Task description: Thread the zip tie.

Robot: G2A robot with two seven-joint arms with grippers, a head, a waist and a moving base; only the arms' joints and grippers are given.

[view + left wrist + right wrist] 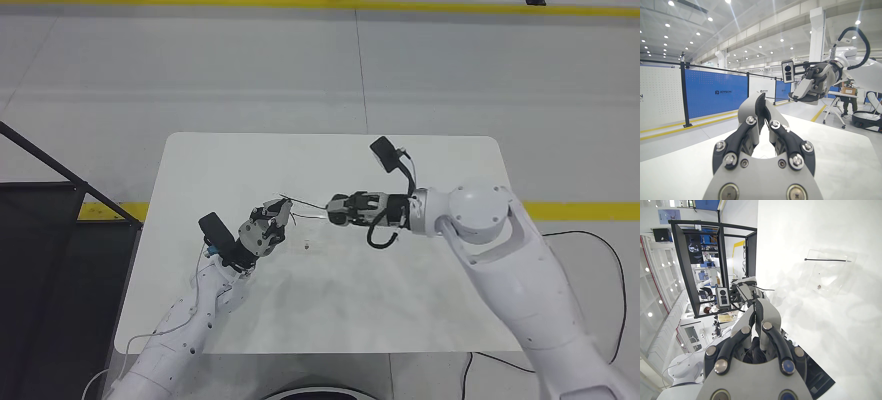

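A thin black zip tie (745, 294) hangs in the air between my two grippers above the middle of the white table (420, 290). My left gripper (284, 208) is shut, with a black strip pinched between its ribbed pads (759, 106). My right gripper (331, 210) faces it from the right, fingers (761, 311) shut on the tie at their tips. In the left wrist view the tie (779, 98) runs as a fine line from my fingertips to the right gripper (794, 98). The tie's loose end (766, 289) sticks out past the left gripper (748, 286).
A second black zip tie (827, 260) lies flat on a clear plastic sheet (831, 275) on the table, below the grippers. A small dark speck (305, 243) sits on the tabletop close by. A black frame (40, 230) stands off the table's left edge.
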